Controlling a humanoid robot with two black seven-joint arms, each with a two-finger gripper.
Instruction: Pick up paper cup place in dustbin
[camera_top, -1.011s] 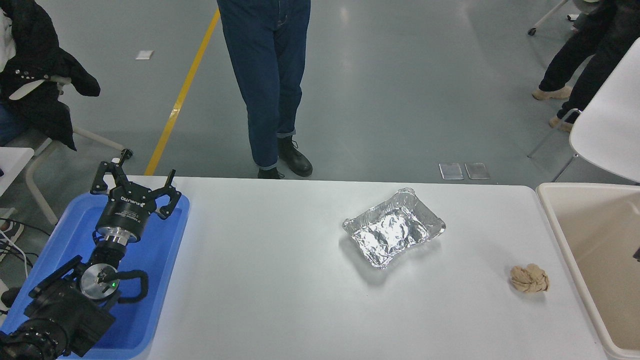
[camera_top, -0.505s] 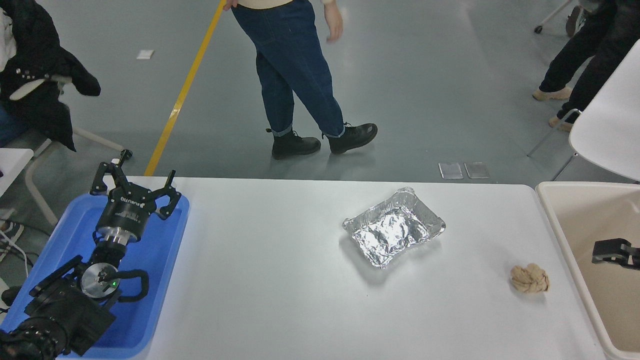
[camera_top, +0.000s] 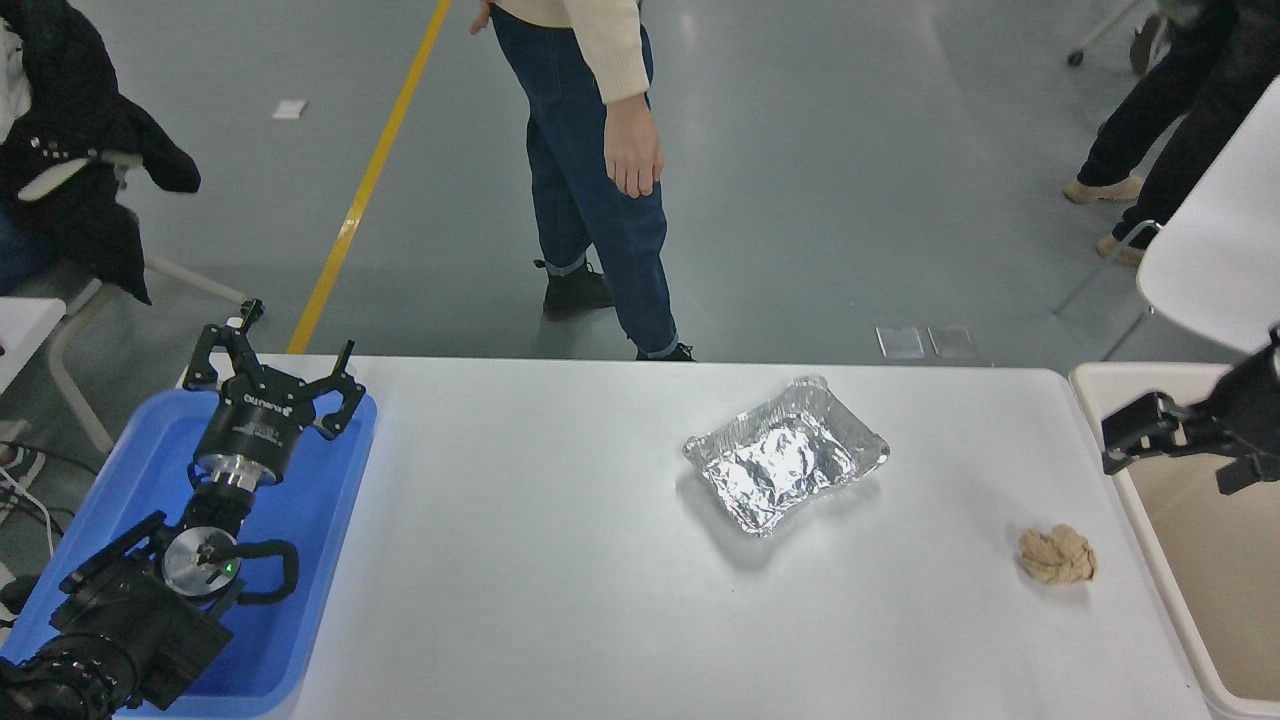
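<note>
The paper cup shows nowhere in the head view. The beige dustbin (camera_top: 1170, 600) stands at the right edge, beside the table's right end. My right gripper (camera_top: 1170, 472) comes in from the right edge and hangs over the dustbin's left rim, open with nothing between its fingers. My left gripper (camera_top: 280, 350) is parked open over the blue tray (camera_top: 330, 500) at the lower left.
A crumpled foil tray (camera_top: 785, 455) lies mid-table and a tan paper ball (camera_top: 1057, 555) lies near the dustbin. A person in jeans (camera_top: 600, 200) stands at the far edge, one hand hanging. A white chair (camera_top: 1215, 260) stands at the far right.
My right gripper has come up out of the dustbin and moved left over its rim. The person at the far side has stepped to the right.
</note>
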